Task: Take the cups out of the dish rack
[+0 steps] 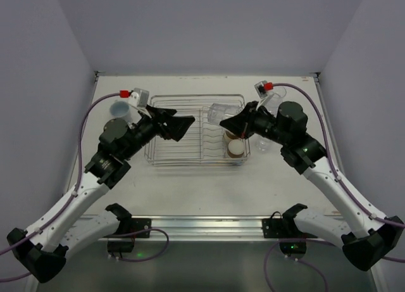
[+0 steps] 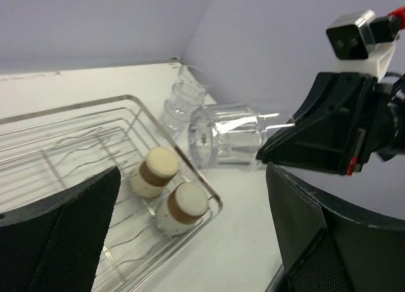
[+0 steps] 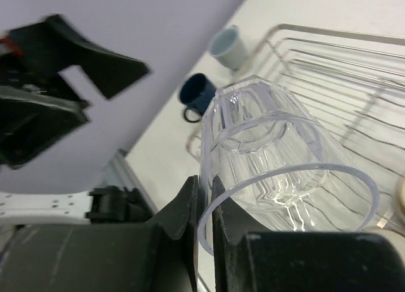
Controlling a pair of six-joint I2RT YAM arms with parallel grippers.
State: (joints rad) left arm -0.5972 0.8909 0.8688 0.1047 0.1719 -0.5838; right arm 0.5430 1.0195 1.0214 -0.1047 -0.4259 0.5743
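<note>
The silver wire dish rack [image 1: 190,161] stands mid-table. Two tan cups [image 1: 235,147] sit upside down in its right end, and they also show in the left wrist view [image 2: 154,171]. My right gripper [image 1: 229,122] is shut on the rim of a clear tumbler [image 1: 218,112], holding it tilted above the rack's right end. In the right wrist view its fingers [image 3: 190,206] pinch the tumbler's wall [image 3: 272,146]. My left gripper [image 1: 180,118] is open and empty above the rack's left half.
A pale blue cup [image 1: 119,109] and a dark blue cup [image 3: 197,94] stand on the table left of the rack. Clear tumblers [image 1: 262,143] stand right of the rack, more at the far right [image 2: 183,95]. Walls enclose three sides.
</note>
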